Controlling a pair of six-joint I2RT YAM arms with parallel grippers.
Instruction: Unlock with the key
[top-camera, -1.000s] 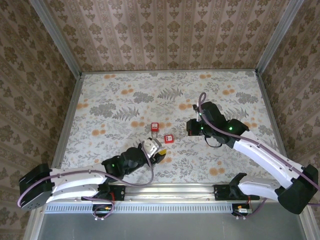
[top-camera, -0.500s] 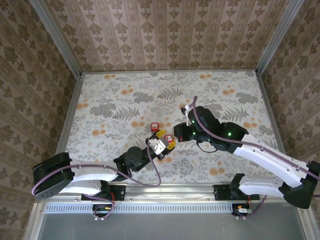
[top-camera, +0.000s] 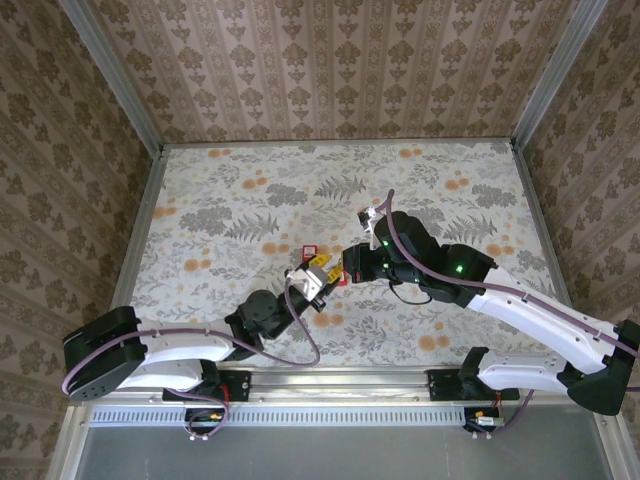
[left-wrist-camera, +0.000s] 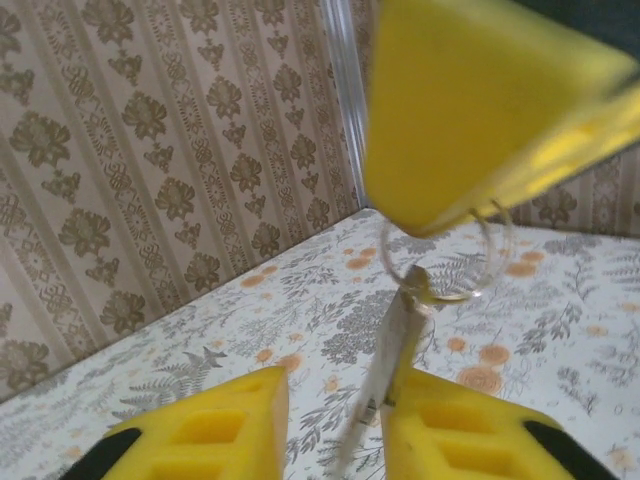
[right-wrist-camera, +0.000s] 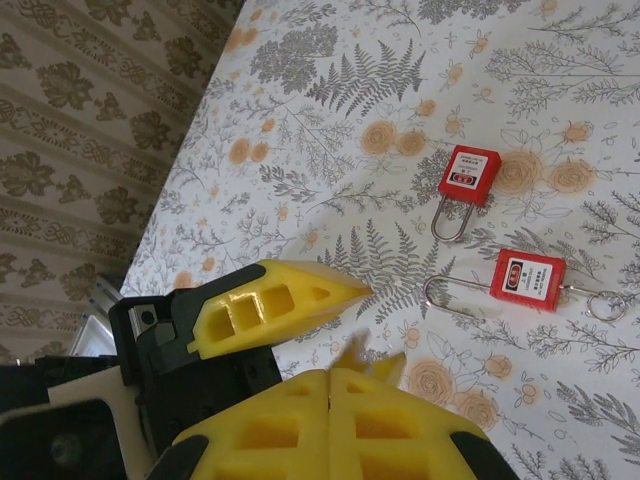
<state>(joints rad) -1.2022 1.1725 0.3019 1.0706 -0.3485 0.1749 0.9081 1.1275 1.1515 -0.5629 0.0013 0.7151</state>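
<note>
My right gripper (top-camera: 349, 265) (right-wrist-camera: 330, 378) hangs above the table's middle, shut on the ring (left-wrist-camera: 446, 262) of a silver key (left-wrist-camera: 398, 350). The key dangles blade-down into my left gripper (top-camera: 317, 276) (left-wrist-camera: 335, 385). Those yellow jaws stand a little apart, open: the blade lies against the right-hand pad and a gap shows at the other. A red padlock (right-wrist-camera: 470, 176) (top-camera: 310, 251) lies flat on the floral table, shackle toward the near edge. A second red padlock (right-wrist-camera: 527, 280) lies beside it, with a thin piece and a ring (right-wrist-camera: 606, 305) at its base.
The floral tabletop (top-camera: 230, 200) is walled by patterned panels (top-camera: 330, 70) at the back and both sides. The two arms meet just over the second padlock. A metal rail (top-camera: 330, 382) carries both arm bases at the near edge.
The left arm has reached up and forward to the right gripper, which moved left over the padlocks. The left jaws have narrowed around the hanging key.
</note>
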